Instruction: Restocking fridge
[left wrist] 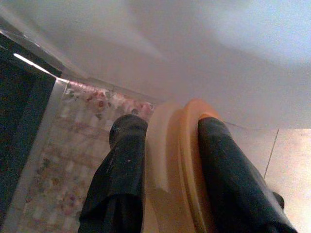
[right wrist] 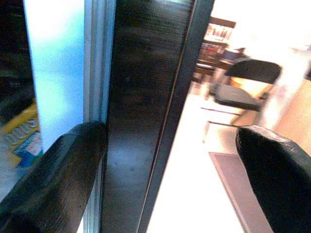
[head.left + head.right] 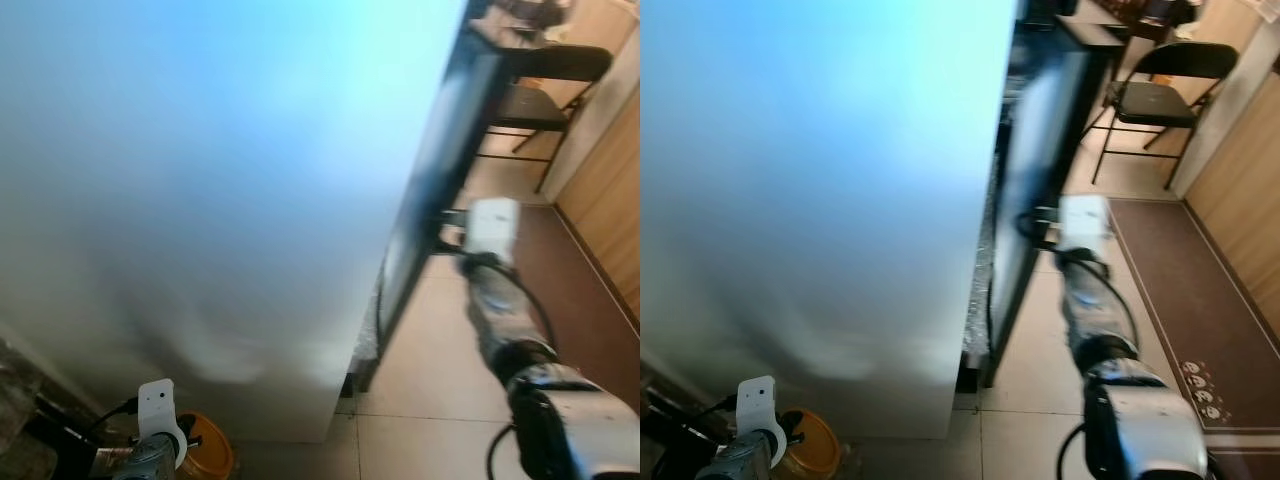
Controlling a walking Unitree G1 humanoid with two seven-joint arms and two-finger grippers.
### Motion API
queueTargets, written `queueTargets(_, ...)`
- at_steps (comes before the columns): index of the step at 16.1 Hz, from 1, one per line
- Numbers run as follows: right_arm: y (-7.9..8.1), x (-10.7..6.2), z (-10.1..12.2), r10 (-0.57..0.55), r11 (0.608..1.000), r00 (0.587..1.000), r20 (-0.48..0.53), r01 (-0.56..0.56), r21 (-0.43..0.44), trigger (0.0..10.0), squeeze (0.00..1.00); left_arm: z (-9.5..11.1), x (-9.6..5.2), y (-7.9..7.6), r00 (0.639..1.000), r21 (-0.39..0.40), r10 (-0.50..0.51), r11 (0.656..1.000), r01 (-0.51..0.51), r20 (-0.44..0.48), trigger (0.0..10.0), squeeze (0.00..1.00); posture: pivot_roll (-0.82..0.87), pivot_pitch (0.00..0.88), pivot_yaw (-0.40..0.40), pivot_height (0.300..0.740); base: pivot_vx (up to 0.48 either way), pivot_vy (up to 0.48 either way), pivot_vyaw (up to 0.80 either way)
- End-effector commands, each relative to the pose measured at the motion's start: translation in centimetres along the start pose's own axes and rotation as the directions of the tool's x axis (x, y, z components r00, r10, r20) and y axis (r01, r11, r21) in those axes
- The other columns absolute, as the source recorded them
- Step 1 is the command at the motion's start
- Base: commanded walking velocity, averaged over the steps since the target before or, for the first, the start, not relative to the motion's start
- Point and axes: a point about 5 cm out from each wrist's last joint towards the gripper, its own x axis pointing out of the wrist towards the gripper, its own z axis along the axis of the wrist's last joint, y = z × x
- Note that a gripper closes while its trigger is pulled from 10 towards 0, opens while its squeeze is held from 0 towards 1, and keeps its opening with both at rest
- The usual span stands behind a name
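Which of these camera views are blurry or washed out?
Both eye views are motion-smeared, with the right gripper soft at the fridge door edge; right wrist view is blown out behind the folding chair; left wrist view is soft around the orange container.

Most of the orange container [image 1: 182,160] is cut off by the frame edge below the left gripper [image 1: 170,165], and its far side is covered by the two black fingers [image 1: 119,174] closed on its rim, so its contents cannot be told. Between the spread fingers of the right gripper [image 2: 165,170] the dark fridge door [image 2: 146,107] is fairly sharp, and the yellow package [image 2: 22,133] beside the near finger is cut off, its print unreadable. The white fridge side [image 3: 200,180] is washed out by glare and blur.
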Motion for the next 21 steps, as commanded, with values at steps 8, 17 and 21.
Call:
queueTargets(8,-3.4,-5.3,-8.8,-0.135,0.989,0.927,-0.351,0.149,0.013,10.0,0.00,-0.1,0.0,0.0,1.000,0.005,-0.005,1.000,0.005,-0.012,10.0,0.00,-0.03,0.000,-0.010,0.740,0.000,0.000,0.00)
queueTargets(17,0.9,-18.8,-20.1,0.118,0.993,0.538,-0.835,-0.074,0.093,10.0,0.00,0.1,0.1,0.0,1.000,0.042,0.004,0.999,-0.004,-0.018,10.0,0.00,-0.02,0.000,-0.017,0.740,0.000,-0.031,0.00)
queueTargets(21,0.7,-19.5,-20.5,0.099,0.995,0.514,-0.852,-0.026,0.100,10.0,0.00,0.1,0.1,-0.1,1.000,0.033,-0.001,0.999,0.002,-0.018,10.0,0.00,-0.01,0.000,-0.029,0.740,0.000,-0.400,0.00)
